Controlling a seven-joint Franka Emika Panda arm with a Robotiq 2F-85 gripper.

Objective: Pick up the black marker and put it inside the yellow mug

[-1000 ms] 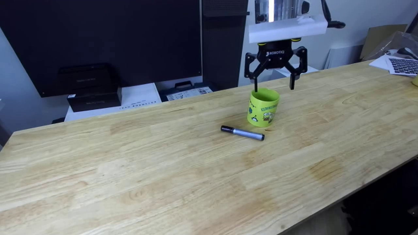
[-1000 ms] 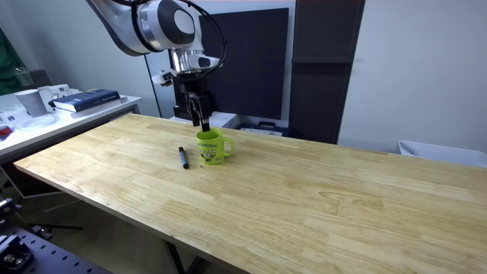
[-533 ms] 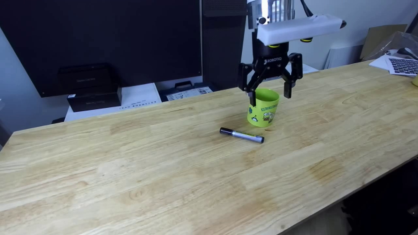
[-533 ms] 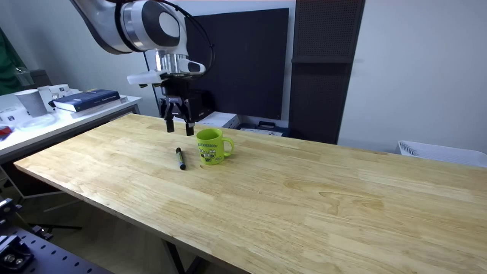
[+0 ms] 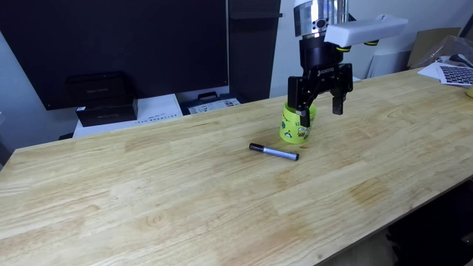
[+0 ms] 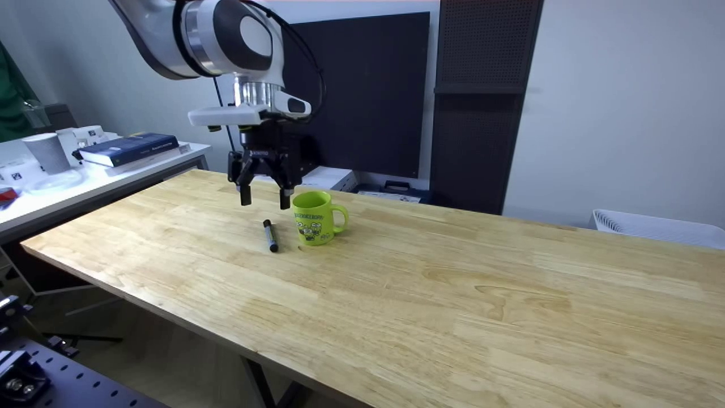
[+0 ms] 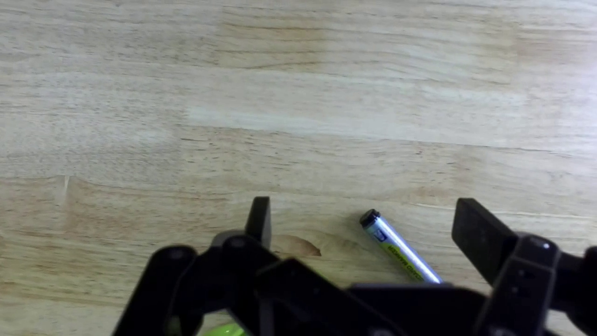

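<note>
In an exterior view the Robotiq gripper [image 6: 265, 200] hangs with its jaws spread wide and empty, presumably to straddle the black-capped marker [image 6: 271, 236] lying on the wooden tabletop [image 6: 396, 294] just left of the yellow-green frog-print mug [image 6: 313, 220], which stands upright, seemingly to receive it.

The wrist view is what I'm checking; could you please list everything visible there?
Flat wooden tabletop: one, pale tan, filling the background.
Slim cylindrical marker: one, silver with a black end and yellow-green label, lying right of centre, partly hidden.
Knot-like mark: one, brown, in the wood left of the marker.
Cylindrical mug: one, yellow-green, just a sliver at the bottom edge.
Two-fingered pincer: one, black, across the lower part, open.
</note>
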